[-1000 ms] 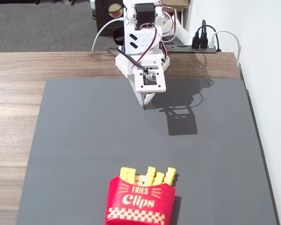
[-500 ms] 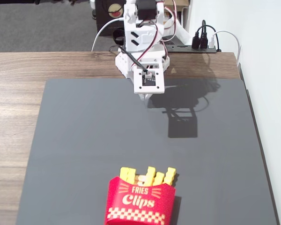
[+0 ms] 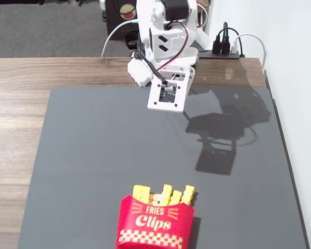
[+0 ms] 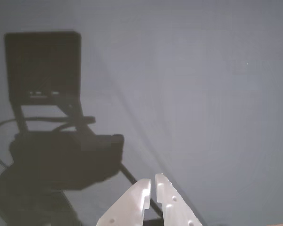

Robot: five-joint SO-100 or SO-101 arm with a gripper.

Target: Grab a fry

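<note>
Several yellow fries (image 3: 164,195) stand upright in the red "FRIES Clips" carton (image 3: 155,224) at the near edge of the grey mat in the fixed view. I cannot single out one fry among them. The white arm (image 3: 167,78) is folded at the far side of the mat, well away from the carton. In the wrist view my gripper (image 4: 153,181) enters from the bottom edge; its white fingers (image 4: 132,202) stand almost together with only a thin slit, nothing between them. It hangs above bare mat. The carton and fries are out of the wrist view.
The grey mat (image 3: 93,155) covers most of the wooden table (image 3: 15,104). The arm's shadow (image 3: 223,129) lies on the mat's right part. A power strip with cables (image 3: 225,49) sits behind the arm, by the white wall on the right.
</note>
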